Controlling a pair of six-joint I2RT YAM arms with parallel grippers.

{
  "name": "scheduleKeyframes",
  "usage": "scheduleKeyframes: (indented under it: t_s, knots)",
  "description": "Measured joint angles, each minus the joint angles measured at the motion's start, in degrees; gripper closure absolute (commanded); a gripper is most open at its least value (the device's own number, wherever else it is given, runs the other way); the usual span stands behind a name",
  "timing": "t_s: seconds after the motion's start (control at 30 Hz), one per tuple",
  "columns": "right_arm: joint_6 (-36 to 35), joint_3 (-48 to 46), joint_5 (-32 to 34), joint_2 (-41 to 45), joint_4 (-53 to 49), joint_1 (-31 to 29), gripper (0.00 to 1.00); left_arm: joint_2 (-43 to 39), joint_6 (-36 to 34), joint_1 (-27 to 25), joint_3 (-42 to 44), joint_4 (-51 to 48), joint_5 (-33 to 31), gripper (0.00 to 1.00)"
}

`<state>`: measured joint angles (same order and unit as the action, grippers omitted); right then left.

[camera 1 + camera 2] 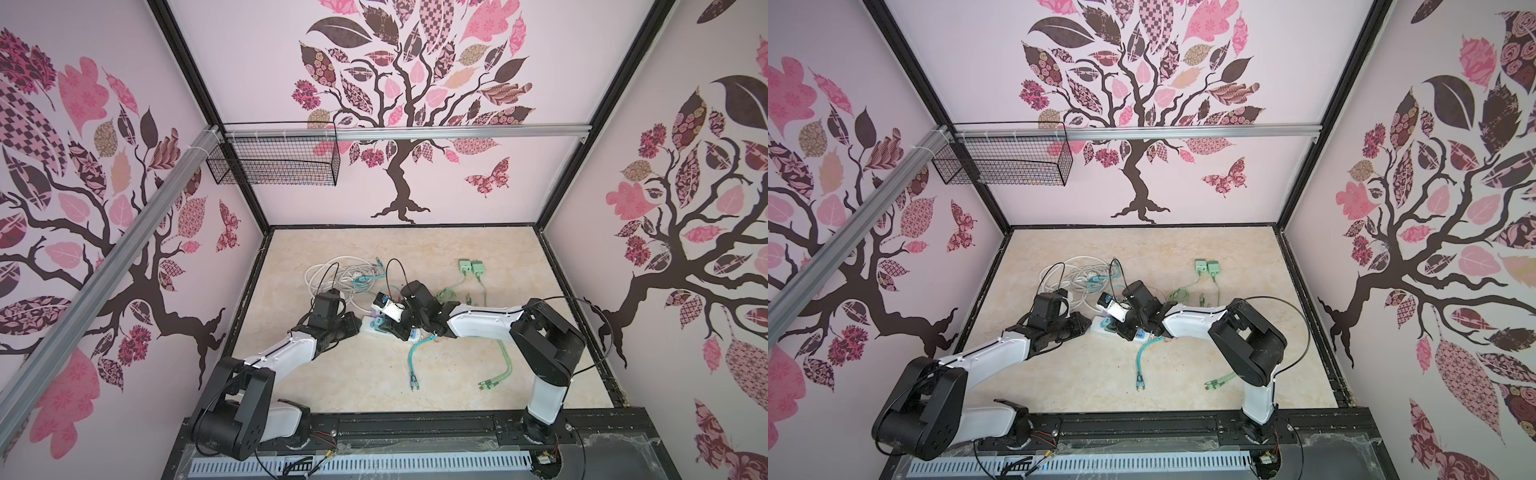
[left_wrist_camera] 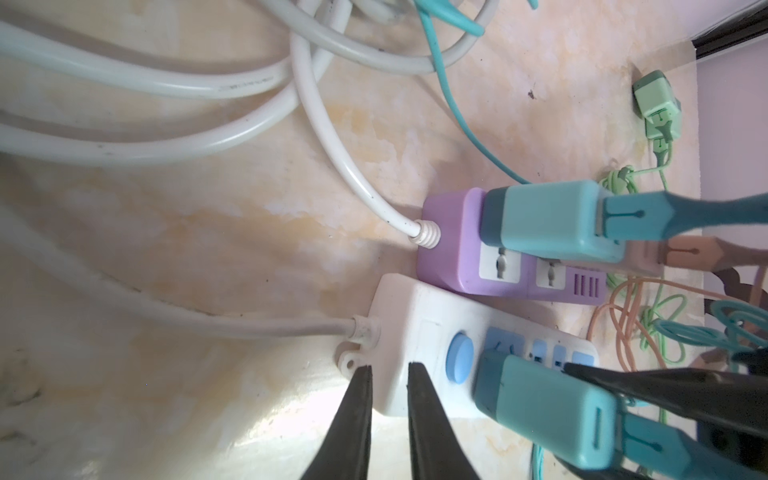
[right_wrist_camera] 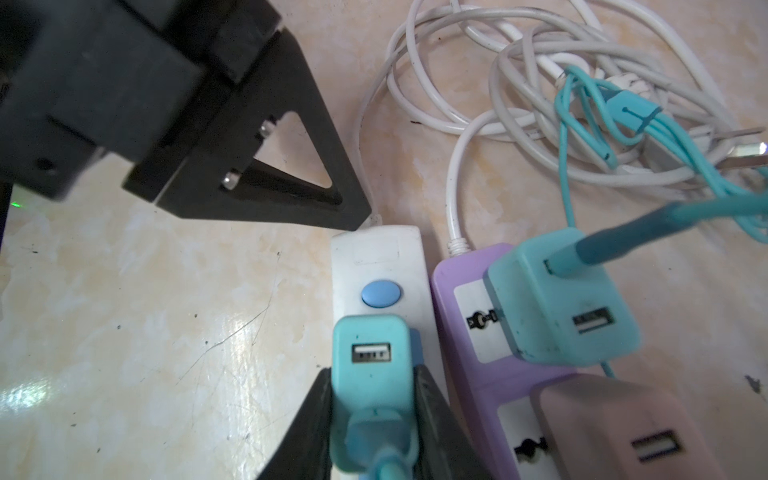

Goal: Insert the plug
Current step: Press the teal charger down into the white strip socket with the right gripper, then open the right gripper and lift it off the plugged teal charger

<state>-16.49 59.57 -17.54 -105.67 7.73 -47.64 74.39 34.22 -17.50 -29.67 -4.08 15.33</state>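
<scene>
The right pincer [image 3: 374, 386] was seen grasping the teal charger [image 3: 370, 353], one black finger laid against each side of its body, near the end where a teal cable leaves it. The charger was held over the white power strip [image 3: 378, 257], on the socket just beside the strip's blue button [image 3: 381, 294]. Whether its prongs were fully seated could not be told.

The left pincer [image 2: 388, 372] was clenched, with only a narrow slit left between its tips. The tips were placed at the cord end of the white power strip; in the right wrist view one tip seemed to touch that end.

A purple power strip [image 3: 449, 274] was laid alongside the white power strip, touching it. A second teal charger [image 3: 561, 307] and a pink charger [image 3: 615, 432] were plugged into it. White cords [image 3: 519, 83] were coiled beyond the cord end of the white power strip, with a teal cable tangled in them. Two green chargers [image 1: 471, 267] were seen well apart from the white power strip, toward the back wall. Everything was carried by a pale marbled tabletop [image 1: 332, 374].
</scene>
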Motion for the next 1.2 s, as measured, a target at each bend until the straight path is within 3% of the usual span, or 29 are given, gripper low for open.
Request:
scheduleKeyframes:
  t_s: [0.27,0.4,0.77,1.2]
  knots:
    - [1.33,-1.51,1.60,-1.11,-0.76,-0.02,0.65,-6.08,-0.85,0.74,-3.28,-6.01,-0.35,0.75]
    - [1.42,-1.86,2.84,-0.26,-1.38,-0.02,0.55,-9.55,-1.09,1.03,-3.34,-9.05,-0.81,0.74]
    - [2.36,-2.97,5.79,4.00,-8.94,0.52,0.49,-13.79,-1.27,1.46,-3.34,-13.68,-1.33,0.71]
    - [4.22,-4.20,-7.32,11.93,-17.73,0.52,0.42,-13.70,-1.22,1.46,-3.34,-13.14,0.96,0.71]
